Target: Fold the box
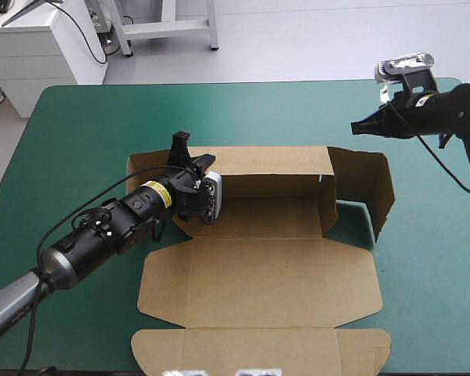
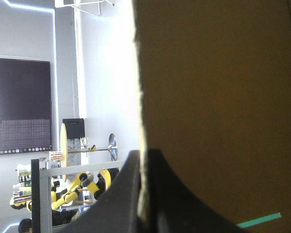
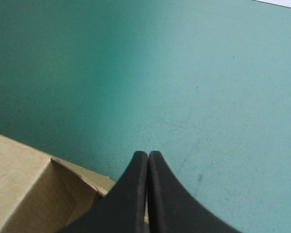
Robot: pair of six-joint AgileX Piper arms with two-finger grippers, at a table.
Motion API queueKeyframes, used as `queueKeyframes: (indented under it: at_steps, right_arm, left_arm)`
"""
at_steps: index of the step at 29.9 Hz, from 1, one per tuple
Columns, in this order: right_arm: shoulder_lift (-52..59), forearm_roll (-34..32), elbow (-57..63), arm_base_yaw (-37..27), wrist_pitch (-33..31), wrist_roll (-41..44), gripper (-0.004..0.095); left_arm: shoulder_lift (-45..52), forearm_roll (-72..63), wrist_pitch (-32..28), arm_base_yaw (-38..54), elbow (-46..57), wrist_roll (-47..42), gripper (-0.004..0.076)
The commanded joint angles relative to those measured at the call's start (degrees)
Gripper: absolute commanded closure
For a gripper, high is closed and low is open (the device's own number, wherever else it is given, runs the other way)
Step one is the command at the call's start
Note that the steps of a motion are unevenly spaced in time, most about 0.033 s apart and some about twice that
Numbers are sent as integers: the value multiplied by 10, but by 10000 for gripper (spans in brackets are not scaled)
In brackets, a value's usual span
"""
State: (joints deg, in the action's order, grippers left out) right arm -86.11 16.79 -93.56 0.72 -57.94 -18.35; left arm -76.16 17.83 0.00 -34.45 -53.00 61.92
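High view is showing the box lying in the middle of the bench. Its back wall is standing up, a side flap at its right end is raised, and the lid panel is lying flat toward the near edge. The left claw is pinching the left end of the back wall. In the left wrist view the board's edge is running between the all-but-closed fingers. The right claw is hanging pressed together and empty above the bench, just beyond the raised flap. The board is looking light and stiff, likely bending cleanly only along its creases and springing back once released. I am judging a free flap edge near a crease the best hold, pinched firmly against slipping.
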Motion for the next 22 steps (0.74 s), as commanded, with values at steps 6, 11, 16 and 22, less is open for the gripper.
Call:
queueKeyframes:
  at_steps: [6,11,16,22]
  right_arm:
    - [-47,19,-52,-4,-19,13,927]
    - [-60,22,-52,-4,-17,13,927]
    - [-68,32,-55,-4,-6,13,927]
    - [-88,50,-57,-2,-2,13,927]
  left_arm:
    - [19,19,-37,-3,-15,7,731]
    - [19,19,-37,-3,-15,7,731]
    - [17,20,-44,-3,-15,7,732]
    - [9,21,-45,0,-15,11,732]
